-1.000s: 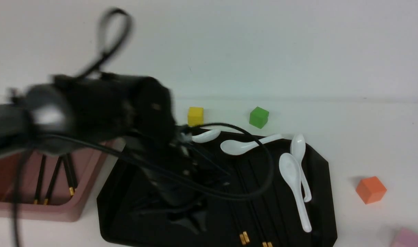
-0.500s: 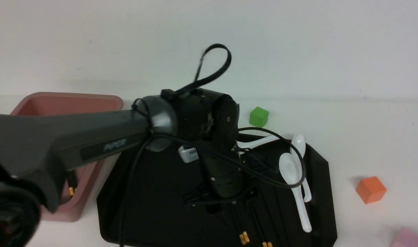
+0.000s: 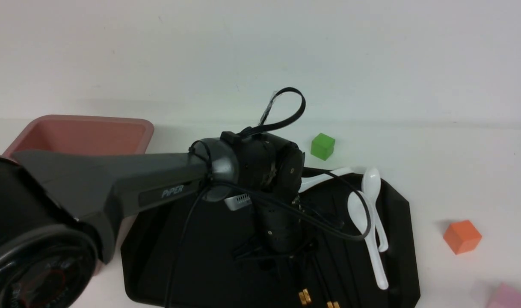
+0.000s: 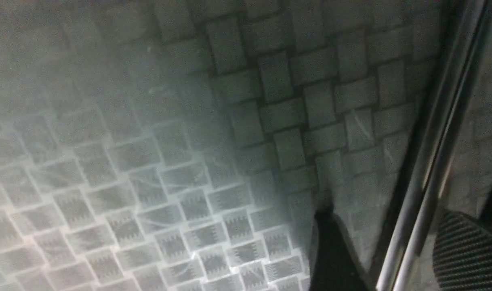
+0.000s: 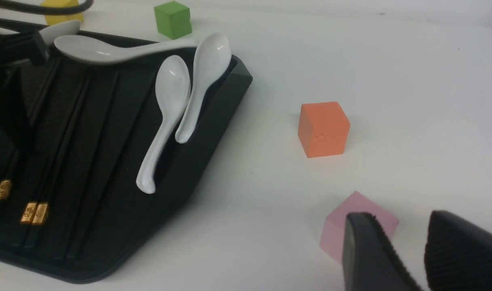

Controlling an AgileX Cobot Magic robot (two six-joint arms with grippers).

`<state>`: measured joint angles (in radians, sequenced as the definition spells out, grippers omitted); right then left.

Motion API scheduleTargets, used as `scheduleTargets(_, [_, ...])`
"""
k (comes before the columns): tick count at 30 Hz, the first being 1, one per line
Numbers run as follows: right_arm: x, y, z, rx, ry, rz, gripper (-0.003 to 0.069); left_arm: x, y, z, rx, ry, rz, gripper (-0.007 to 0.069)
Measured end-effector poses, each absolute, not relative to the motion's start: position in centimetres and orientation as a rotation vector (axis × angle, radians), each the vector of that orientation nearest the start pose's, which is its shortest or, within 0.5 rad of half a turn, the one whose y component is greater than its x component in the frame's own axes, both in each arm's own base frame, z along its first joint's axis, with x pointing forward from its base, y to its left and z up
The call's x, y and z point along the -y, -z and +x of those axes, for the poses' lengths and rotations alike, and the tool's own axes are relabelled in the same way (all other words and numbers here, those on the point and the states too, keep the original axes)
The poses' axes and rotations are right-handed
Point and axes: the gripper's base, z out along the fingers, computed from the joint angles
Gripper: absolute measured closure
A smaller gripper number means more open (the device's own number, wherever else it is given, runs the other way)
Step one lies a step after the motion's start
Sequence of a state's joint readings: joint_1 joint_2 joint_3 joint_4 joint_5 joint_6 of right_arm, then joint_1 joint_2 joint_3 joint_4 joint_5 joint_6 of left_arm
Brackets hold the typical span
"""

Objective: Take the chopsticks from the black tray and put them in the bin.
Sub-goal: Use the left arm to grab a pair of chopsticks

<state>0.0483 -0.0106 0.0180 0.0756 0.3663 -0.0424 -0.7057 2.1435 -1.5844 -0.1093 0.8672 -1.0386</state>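
Note:
The black tray (image 3: 397,201) lies in the middle of the table. Several chopsticks (image 3: 318,278) lie lengthwise on it, their gold bands toward the near rim. My left gripper (image 3: 280,257) points down, low over the tray. In the left wrist view it (image 4: 395,252) is open, with a pair of chopsticks (image 4: 436,153) lying between its fingers (image 4: 331,254) with a gap on each side. The pink bin (image 3: 81,132) stands left of the tray, mostly behind my left arm. My right gripper (image 5: 405,242) is open and empty above the table, right of the tray (image 5: 217,121).
Several white spoons (image 3: 365,222) lie along the tray's right and far sides. A green cube (image 3: 322,146) sits behind the tray, an orange cube (image 3: 462,236) to its right. A pink cube (image 5: 351,226) lies just beyond my right gripper.
My left arm has swung right over the tray and lowered its gripper over a pair of chopsticks. It now hides the yellow cube and the bin's inside.

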Motion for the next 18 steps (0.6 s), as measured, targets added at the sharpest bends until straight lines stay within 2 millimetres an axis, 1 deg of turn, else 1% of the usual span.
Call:
scheduleTargets(12, [-0.5,-17.48,5.25,-1.857,-0.078,-0.037,0.0419,29.26,-15.69,33.25,-2.956,0.39,-0.592,0.0263])
scheduleTargets(18, [-0.5,-17.48,5.25,-1.857,-0.078,-0.037,0.0419,29.24,-15.52,33.28,-2.962,0.372,-0.597,0.0269])
